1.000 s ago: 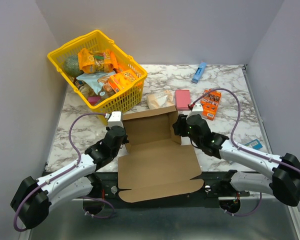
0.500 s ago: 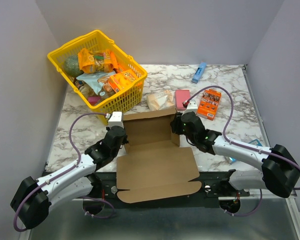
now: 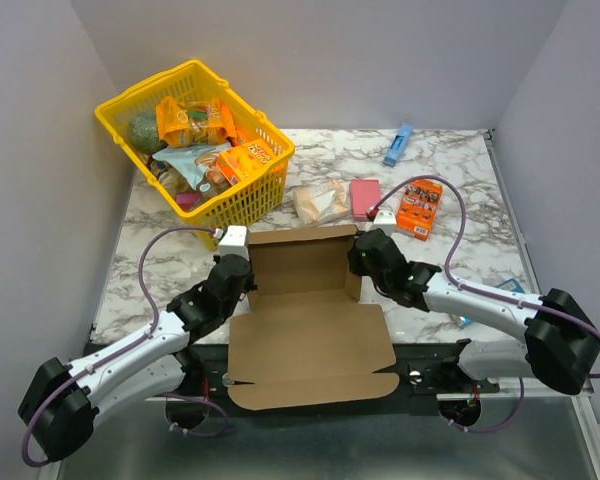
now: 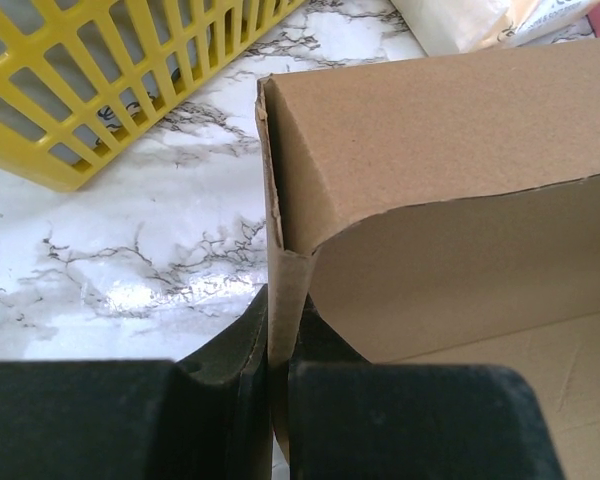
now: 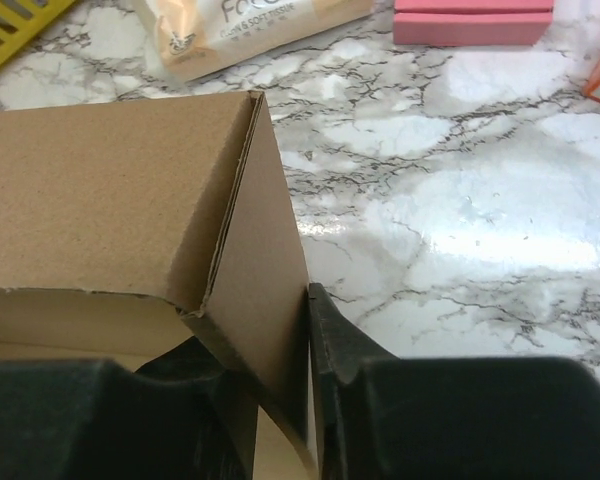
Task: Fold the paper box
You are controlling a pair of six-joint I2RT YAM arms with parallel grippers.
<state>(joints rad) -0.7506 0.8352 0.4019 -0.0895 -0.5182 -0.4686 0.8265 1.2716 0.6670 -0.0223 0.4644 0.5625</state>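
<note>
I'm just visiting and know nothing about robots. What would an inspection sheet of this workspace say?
Surface: marble table.
Job's things: cardboard box, back and side walls up, front flap flat.
Clutter: yellow basket of snacks, soft pack, pink pad, orange snack box, blue item.
Grippers: left gripper shut on the left wall; right gripper straddles the right wall, grip unclear.
Cables: a purple cable loops off each arm.
Surroundings: plain grey panels on three sides.

Paper box showing matt, fibrous brown cardboard; table gleaming glossy, marble-veined; basket showing smooth yellow plastic.
</note>
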